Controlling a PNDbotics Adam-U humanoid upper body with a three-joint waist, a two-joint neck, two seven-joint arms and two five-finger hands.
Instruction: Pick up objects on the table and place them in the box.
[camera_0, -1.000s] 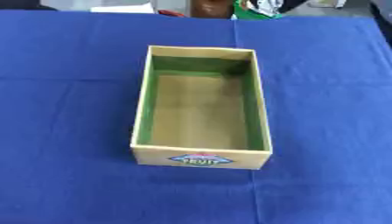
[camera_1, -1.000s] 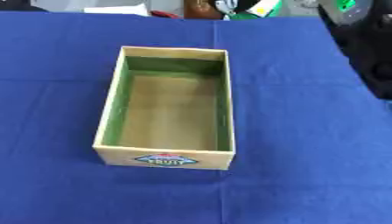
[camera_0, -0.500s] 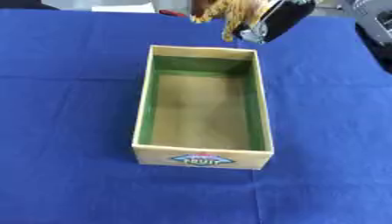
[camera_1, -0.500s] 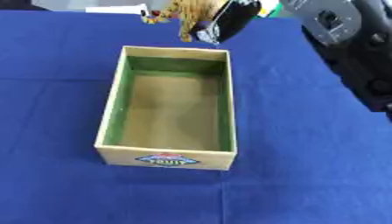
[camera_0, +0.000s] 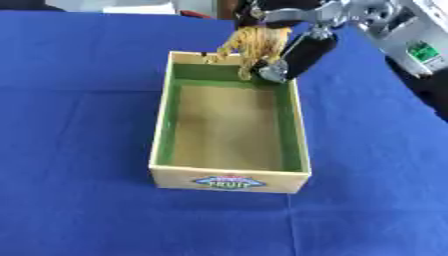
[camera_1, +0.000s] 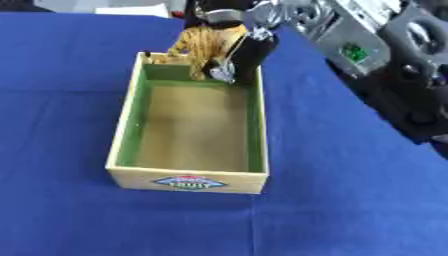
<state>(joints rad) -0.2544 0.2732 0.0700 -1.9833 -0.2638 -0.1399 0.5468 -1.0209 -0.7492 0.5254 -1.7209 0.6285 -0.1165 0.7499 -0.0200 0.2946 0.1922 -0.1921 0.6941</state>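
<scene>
Striped orange-and-yellow toy (camera_0: 252, 46), something like a tiger figure, is hanging in my right hand (camera_0: 293, 52), whose fingers are curling round it from above. I am holding it over the far end of the box (camera_0: 160, 145), so the toy is dangling just below and to the left of my palm, its lower end dipping past the far rim. Beneath my hand the box is sitting on the blue tablecloth (camera_0: 79, 140).
</scene>
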